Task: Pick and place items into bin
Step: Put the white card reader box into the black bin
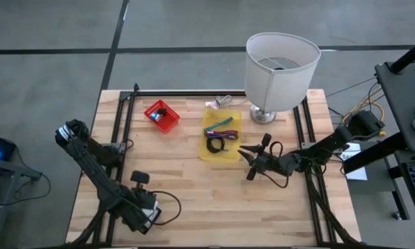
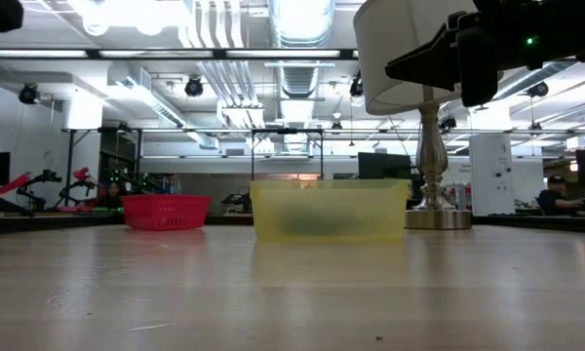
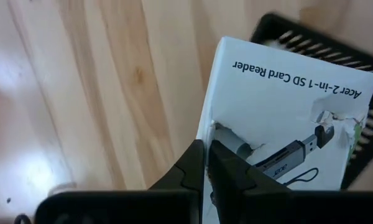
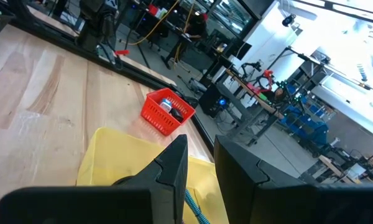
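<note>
Pale wooden table (image 1: pixel 194 200) under a workshop ceiling of ducts and lights. At the near left, left gripper (image 3: pixel 206 163) with fingers nearly together, pinching the edge of a white SD card reader package (image 3: pixel 286 118) above a black tray (image 3: pixel 311 38). Farther back, small red basket (image 1: pixel 162 115). At centre, yellow bin (image 1: pixel 222 153) holding teal and purple items (image 1: pixel 220 127) and a coiled black cable (image 1: pixel 216 144). Just right of it, right gripper (image 1: pixel 252 164), jaws spread, empty. Behind, white-shaded lamp (image 1: pixel 281 63).

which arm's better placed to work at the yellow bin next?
Right. The right gripper hovers just beside the yellow bin, fingers open. The left gripper sits at the table's near-left corner, shut on a white SD card reader pack, far from the bin.
</note>
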Controlling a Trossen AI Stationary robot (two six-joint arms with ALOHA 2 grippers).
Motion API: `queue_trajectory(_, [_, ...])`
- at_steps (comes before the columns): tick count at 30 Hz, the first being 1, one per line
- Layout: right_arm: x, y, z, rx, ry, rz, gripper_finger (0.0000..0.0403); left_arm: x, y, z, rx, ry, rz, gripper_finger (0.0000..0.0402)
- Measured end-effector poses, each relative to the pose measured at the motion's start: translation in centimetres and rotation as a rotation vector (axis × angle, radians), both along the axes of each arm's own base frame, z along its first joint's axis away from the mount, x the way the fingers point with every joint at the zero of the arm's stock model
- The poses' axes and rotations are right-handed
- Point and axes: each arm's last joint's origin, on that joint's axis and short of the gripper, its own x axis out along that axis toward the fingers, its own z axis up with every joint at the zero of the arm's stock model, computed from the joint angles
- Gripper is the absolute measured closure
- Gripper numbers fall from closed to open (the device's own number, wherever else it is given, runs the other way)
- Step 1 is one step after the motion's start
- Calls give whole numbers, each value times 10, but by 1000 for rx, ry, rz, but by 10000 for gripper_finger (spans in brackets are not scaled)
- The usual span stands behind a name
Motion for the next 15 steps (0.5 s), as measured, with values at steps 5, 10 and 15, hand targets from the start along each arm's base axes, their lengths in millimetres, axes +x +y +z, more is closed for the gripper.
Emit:
queue_trajectory(5, [0, 0, 0, 4, -2, 0, 335, -8, -1, -12, 26, 11, 6, 402])
queue_trajectory(10, [0, 0, 0, 7, -4, 0, 335, -10, -3, -20, 2, -7, 26, 402])
queue_trajectory(15, [0, 0, 0, 7, -5, 0, 335, -10, -2, -23, -10, -14, 157, 392])
